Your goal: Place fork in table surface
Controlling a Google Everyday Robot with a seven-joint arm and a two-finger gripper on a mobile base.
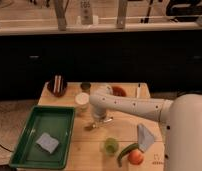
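Tabletop tan planks; jaws low over centre; dark counter behind.

Centre: white robot gripper over the light tan wooden plank table surface, with the slim silvery metal fork right at it.
8 o'clock: green rectangular plastic tray, with a grey-blue square sponge in it.
11 o'clock: dark round bowl.
10 o'clock, near the gripper: white cylindrical cup.
1 o'clock: red shallow bowl.
5 o'clock: small green cup; to its right, an orange round fruit.
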